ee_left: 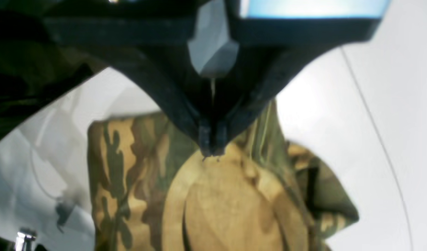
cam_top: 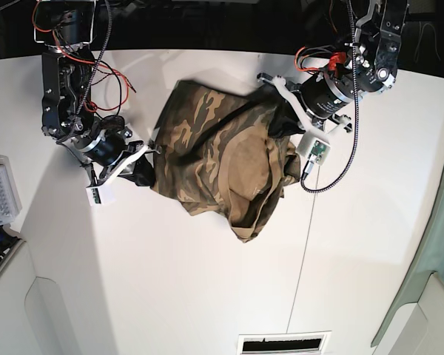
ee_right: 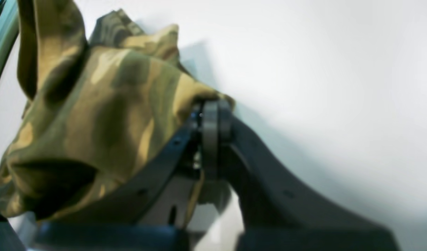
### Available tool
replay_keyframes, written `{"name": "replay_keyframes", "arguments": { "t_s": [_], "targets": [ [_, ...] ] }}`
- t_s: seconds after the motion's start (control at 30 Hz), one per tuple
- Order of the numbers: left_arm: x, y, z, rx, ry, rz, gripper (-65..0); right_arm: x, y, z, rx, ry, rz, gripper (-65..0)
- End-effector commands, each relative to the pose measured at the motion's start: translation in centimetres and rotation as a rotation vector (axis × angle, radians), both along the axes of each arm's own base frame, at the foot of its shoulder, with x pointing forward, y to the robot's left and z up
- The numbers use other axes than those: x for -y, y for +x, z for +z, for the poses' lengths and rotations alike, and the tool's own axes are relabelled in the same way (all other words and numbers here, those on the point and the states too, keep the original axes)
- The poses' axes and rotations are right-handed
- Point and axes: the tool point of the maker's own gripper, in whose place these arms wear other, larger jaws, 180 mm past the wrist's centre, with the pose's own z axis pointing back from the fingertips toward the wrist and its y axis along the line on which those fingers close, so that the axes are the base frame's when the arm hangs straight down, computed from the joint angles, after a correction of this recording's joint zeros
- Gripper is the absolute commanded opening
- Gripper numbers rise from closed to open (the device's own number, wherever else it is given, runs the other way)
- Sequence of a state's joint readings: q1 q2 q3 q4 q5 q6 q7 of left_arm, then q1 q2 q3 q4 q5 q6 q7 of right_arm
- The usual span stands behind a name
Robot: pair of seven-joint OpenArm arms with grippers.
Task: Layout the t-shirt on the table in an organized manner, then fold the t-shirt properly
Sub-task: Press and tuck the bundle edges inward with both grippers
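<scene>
Only the right claw grips the crumpled t-shirt (cam_top: 218, 151) on the white surface (cam_top: 170, 281).

The left claw (ee_left: 211, 151) is shut and empty above the shirt at 2 o'clock; the right claw (ee_right: 211, 111) pinches cloth at 9 o'clock. The shirt lies bunched near the surface's centre, between the arms.

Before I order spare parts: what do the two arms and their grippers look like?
Both arms are black, with silver-ringed motor housings and white brackets at the wrist. The right arm trails loose red and black wires; the left arm has red wiring and a black cable looping down past a small green circuit board. Each gripper has slim black fingers tapering to a point.
</scene>
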State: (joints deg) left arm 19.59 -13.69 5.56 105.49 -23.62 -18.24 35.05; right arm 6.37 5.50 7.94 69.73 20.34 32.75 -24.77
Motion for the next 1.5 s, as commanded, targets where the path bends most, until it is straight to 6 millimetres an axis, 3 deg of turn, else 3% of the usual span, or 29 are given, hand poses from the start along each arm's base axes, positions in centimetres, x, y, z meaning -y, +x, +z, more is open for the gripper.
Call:
{"name": "replay_keyframes", "arguments": {
  "t_s": [0.0, 0.17, 0.43, 0.47, 0.63, 0.7, 1.07, 1.4, 1.47],
  "targets": [
    [-0.2, 1.0, 0.6, 0.034, -0.012, 0.010, -65.0, -0.3, 1.3, 1.5, 0.062, 0.010, 0.001, -65.0],
    [-1.2, 2.6, -1.2, -0.001, 0.004, 0.032, -65.0, -0.4, 1.2, 1.4, 0.060, -0.001, 0.006, -65.0],
    [-2.8, 5.8, -0.4, 0.041, 0.049, 0.111, -65.0, -0.8, 0.5, 0.8, 0.042, 0.006, 0.007, -65.0],
    [-3.2, 5.9, -0.4, 0.042, 0.057, 0.128, -63.8, -0.8, 0.3, 0.7, 0.038, 0.007, 0.007, -65.0],
    [-3.2, 6.1, -0.2, 0.053, 0.057, 0.132, -44.5, -0.8, 0.1, 0.5, 0.032, 0.006, 0.007, -65.0],
    [-3.2, 6.2, -0.1, 0.058, 0.055, 0.133, -42.4, -0.8, 0.1, 0.5, 0.032, 0.006, 0.007, -65.0],
    [-3.5, 6.3, -0.2, 0.078, 0.096, 0.126, -42.3, -0.8, 0.0, 0.5, 0.032, 0.007, 0.007, -65.0],
    [-1.3, 5.6, -0.9, 0.080, 0.139, 0.044, -42.4, -0.8, 0.0, 0.4, 0.028, 0.005, 0.008, -65.0],
    [-2.1, 5.9, -1.0, 0.085, 0.178, 0.085, -42.7, -0.8, 0.0, 0.4, 0.028, 0.005, 0.009, -65.0]
  ]
}}
